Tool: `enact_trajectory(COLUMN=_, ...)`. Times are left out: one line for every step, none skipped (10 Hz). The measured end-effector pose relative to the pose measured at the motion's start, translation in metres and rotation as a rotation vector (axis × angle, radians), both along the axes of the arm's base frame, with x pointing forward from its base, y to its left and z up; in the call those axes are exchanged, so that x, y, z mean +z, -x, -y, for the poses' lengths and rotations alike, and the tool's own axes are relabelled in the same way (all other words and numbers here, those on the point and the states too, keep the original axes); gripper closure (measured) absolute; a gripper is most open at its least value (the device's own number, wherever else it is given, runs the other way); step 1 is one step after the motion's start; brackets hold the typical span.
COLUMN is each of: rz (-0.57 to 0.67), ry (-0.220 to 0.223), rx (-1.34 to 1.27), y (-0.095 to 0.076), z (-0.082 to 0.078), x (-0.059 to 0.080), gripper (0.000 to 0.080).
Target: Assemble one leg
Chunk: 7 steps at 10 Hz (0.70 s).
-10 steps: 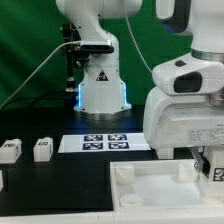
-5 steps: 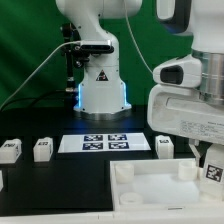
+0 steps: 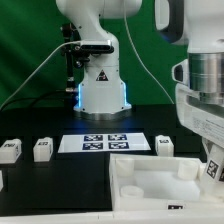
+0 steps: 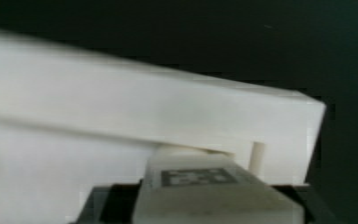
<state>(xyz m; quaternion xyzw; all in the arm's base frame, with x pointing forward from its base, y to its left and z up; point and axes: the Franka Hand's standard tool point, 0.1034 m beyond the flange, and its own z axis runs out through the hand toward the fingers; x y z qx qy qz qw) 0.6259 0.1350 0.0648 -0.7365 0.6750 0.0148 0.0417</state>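
My gripper (image 4: pixel 197 205) is shut on a leg (image 4: pixel 195 183), a small white block with a black-and-white tag on its face. The wrist view shows it held close over a corner of the large white tray-like square part (image 4: pixel 123 110). In the exterior view the held leg (image 3: pixel 212 168) shows at the right edge, under the arm and above the tray part (image 3: pixel 150 190); the fingers themselves are hidden there. Three more legs stand on the black table: two at the left (image 3: pixel 10 150) (image 3: pixel 42 149) and one by the marker board's right end (image 3: pixel 164 145).
The marker board (image 3: pixel 105 142) lies flat at the table's middle. The robot base (image 3: pixel 100 90) stands behind it against a green backdrop. The bulky white arm (image 3: pixel 200 90) fills the exterior view's right side.
The arm has turned almost in place with the leg in its grip, uncovering the leg that stands by the marker board's right end.
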Motion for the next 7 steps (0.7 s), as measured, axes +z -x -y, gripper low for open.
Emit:
enact_trajectory(rz=0.002, ry=-0.003, rx=0.032, y=-0.0003, z=-0.002, x=-0.0003, gripper=0.0425)
enact_trajectory(rz=0.002, ry=-0.004, rx=0.036, y=-0.0001, z=-0.0028, x=-0.0006, gripper=0.0245)
enact_trajectory(rz=0.003, ry=-0.005, rx=0.046, y=0.0, z=-0.0033, x=-0.0007, gripper=0.0245)
enact_trajectory(rz=0.008, ry=-0.002, rx=0.112, y=0.0002, z=-0.0036, x=-0.0009, gripper=0.0169)
enact_trajectory(rz=-0.004, ry=-0.001, rx=0.155, y=0.0035, z=-0.0036, x=-0.0012, gripper=0.0153)
enact_trajectory(rz=0.0, ry=0.002, rx=0.247, y=0.0061, z=-0.0032, x=0.0, gripper=0.0151)
enact_trajectory(rz=0.018, ry=0.01, rx=0.453, y=0.0084, z=0.0007, x=0.0009, gripper=0.0151)
